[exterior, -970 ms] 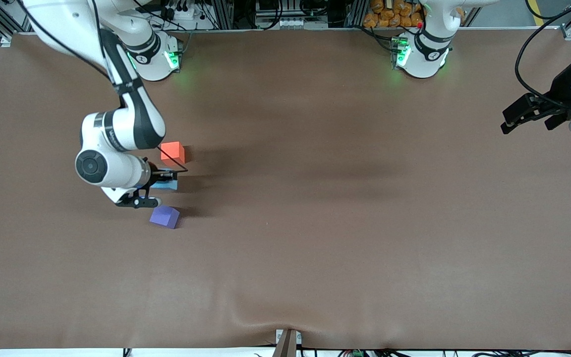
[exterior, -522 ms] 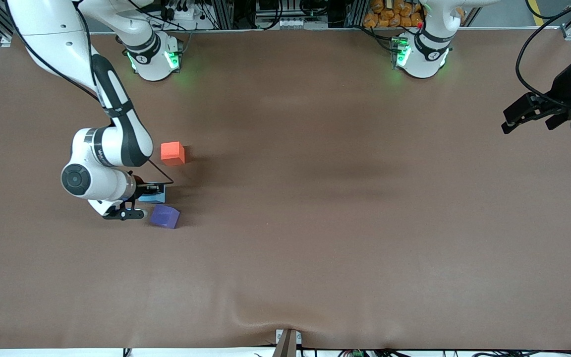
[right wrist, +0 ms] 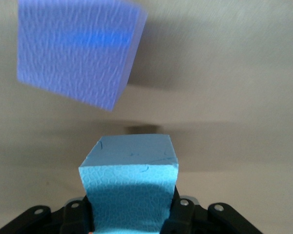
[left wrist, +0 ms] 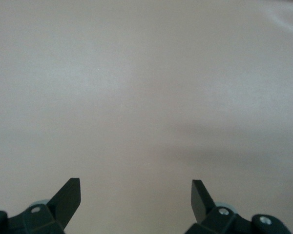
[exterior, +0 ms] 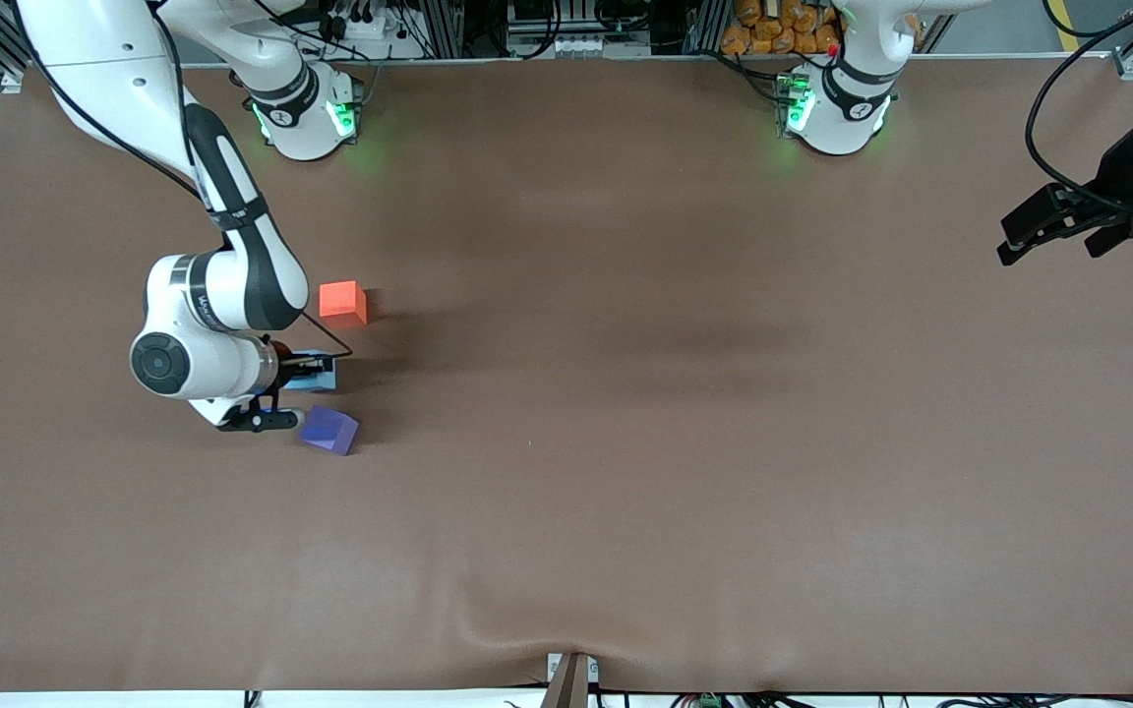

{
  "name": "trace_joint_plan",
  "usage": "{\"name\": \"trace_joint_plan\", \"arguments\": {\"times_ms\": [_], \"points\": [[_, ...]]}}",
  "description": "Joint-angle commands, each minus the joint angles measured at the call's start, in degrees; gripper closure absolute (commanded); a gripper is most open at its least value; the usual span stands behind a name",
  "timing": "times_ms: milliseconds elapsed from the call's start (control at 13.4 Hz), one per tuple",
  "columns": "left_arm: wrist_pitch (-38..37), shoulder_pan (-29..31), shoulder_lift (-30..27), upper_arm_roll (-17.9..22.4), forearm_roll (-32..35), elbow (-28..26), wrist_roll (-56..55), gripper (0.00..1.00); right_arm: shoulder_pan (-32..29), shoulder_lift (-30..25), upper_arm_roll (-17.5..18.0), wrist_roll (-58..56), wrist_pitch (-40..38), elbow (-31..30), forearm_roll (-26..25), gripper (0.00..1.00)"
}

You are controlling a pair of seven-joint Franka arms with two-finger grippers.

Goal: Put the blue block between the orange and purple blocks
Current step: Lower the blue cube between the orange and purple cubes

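one blue block [exterior: 323, 373], clamped in the right jaws, has edged back toward the gap between orange block [exterior: 342, 301] and purple block [exterior: 329, 430]; left jaws wait open.

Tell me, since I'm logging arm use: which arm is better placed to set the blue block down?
Right. The right gripper already holds the blue block between the orange block and purple block; the left gripper waits open at the table's end.
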Motion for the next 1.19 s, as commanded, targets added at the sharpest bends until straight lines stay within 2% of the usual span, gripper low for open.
{"name": "trace_joint_plan", "arguments": {"times_ms": [0,373,672,746,896,970,1119], "points": [[-0.9,0.5,0.1,-0.2,-0.6,1.6,0.8,0.0,0.5,-0.2,0.2,0.1,-1.9,0.0,0.0,0.89],[-0.9,0.4,0.1,-0.2,-0.8,1.5,0.8,0.0,3.2,0.8,0.2,5.6,0.8,-0.3,0.6,0.88],[-1.0,0.4,0.0,-0.2,-0.8,1.6,0.8,0.0,3.1,1.4,0.2,5.6,4.6,-2.6,0.6,0.81],[-1.0,0.5,0.0,-0.2,-0.8,1.6,0.8,0.0,3.0,1.4,0.2,5.5,4.5,-2.6,0.6,0.72],[-1.3,0.5,-0.1,-0.2,-0.7,1.6,0.8,0.0,3.0,1.3,0.2,5.5,4.1,-2.6,0.6,0.14],[-1.3,0.5,-0.2,-0.1,-0.8,1.6,0.8,0.0,2.9,1.1,0.2,5.5,3.9,-2.6,0.6,0.0],[-1.3,0.5,-0.3,-0.1,-0.8,1.6,0.8,0.0,2.8,-0.3,0.2,5.4,2.3,-2.5,0.6,0.0]]}}
